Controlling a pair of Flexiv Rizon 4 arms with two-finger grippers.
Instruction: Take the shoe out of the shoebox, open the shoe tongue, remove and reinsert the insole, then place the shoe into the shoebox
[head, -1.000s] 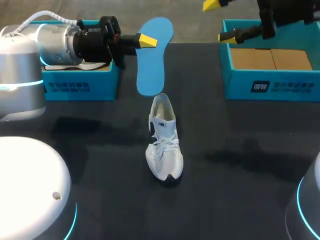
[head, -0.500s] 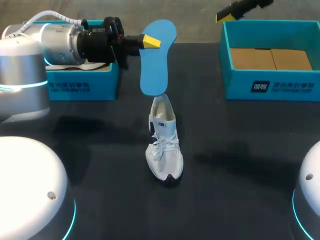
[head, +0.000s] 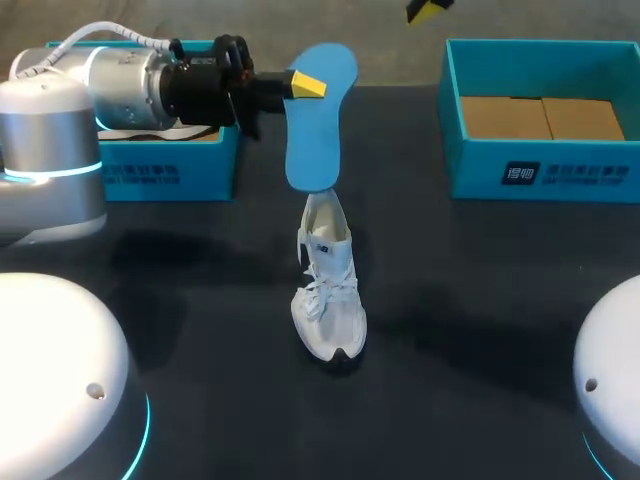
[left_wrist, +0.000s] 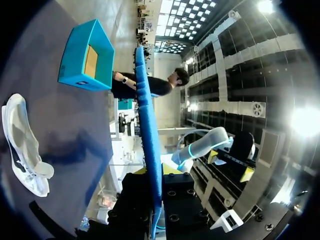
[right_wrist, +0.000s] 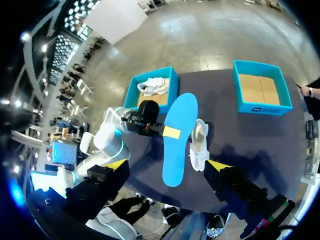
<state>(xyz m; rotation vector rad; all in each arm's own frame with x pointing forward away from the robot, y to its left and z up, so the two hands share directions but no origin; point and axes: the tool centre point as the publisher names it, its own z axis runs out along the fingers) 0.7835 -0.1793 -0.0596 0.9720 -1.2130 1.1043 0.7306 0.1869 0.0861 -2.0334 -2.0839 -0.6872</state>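
One blue insole (head: 318, 120) is held about level well above the white shoe (head: 328, 290), its near end clear of the shoe's opening; the two only line up in the head view. The left gripper (head: 300, 83) is clenched on the insole's side edge, well above the shoe, and in its own wrist view the sheet runs edge-on between the fingers. The right gripper (right_wrist: 167, 166) is released, with its fingers spread wide, and sits high above and beyond the shoe, touching nothing. The shoe stands free on the dark table (head: 480, 300), toe toward the robot. The empty shoebox (head: 540, 160) lies behind the shoe to its right, well apart. A second box (head: 160, 170), holding another shoe, lies behind it to its left.

I judge this to be the start of the reinsertion. Several things could spoil it:
- Nothing braces the shoe, so a downward push may slide or topple it.
- The insole is thin and gripped on one edge only, so its tip may catch on the heel collar or the tongue and then buckle or swivel between the fingers.
- I cannot tell how far the tongue is open, and a narrow mouth would make a fold more likely
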